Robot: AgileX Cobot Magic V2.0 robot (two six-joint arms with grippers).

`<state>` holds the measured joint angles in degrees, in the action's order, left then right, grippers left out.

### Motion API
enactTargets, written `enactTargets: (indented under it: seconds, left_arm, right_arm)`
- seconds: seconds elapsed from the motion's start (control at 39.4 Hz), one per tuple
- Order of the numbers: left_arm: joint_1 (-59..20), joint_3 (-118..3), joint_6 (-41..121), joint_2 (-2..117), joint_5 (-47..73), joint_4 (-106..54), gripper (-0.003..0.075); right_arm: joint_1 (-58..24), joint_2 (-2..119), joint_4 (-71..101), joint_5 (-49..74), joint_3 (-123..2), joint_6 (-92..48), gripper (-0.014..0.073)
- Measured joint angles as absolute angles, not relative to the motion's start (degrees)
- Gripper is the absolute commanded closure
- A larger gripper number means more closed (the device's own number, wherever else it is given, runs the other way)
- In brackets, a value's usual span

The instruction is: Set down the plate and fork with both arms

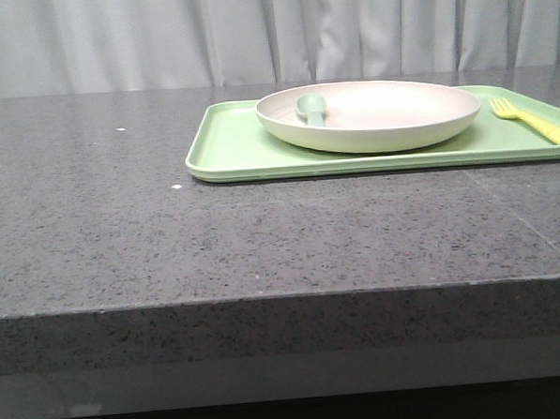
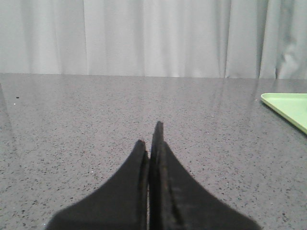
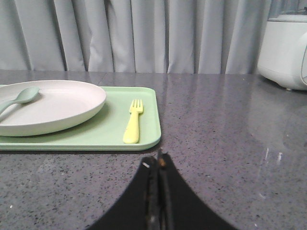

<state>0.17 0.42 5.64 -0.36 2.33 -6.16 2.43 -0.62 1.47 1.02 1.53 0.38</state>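
Stretching wide under pale grey pleated curtains (image 1: 158, 37), a dark speckled stone bench (image 1: 122, 246) carries a flat light-green tray (image 1: 230, 151) toward its far right. The bench's near edge drops off squarely in the front view, and a broad bare run of stone lies between that edge and the tray, with more bare stone off to the left. On the tray sits the plate (image 1: 378, 110), a wide, shallow cream dish with a raised rim, and a pale green spoon (image 1: 310, 109) rests inside it at the left. The fork (image 1: 531, 121), small and bright yellow, lies flat on the tray just to the right of the plate, apart from it, tines pointing away from the robot. The right wrist view also shows a white appliance (image 3: 285, 50) standing on the bench well to the right of the tray, with bare stone between them.

The left tool (image 2: 152, 143) is clenched, its black fingers pressed together with nothing between them, low over bare bench, with one corner of the tray well off to its side. The right tool (image 3: 158, 160) is likewise clenched and grasps nothing, poised just short of the tray's near rim, near the fork's handle end. Neither tool touches plate, fork or tray.
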Motion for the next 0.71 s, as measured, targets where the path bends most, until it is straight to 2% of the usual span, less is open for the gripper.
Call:
enactTargets:
  seconds: [0.71]
  left_arm:
    - [0.17,0.42,5.64,-0.36,2.33,-6.16,0.0738]
  right_arm:
    - [1.56,-0.62,0.60,0.81,1.53,0.84,0.0662]
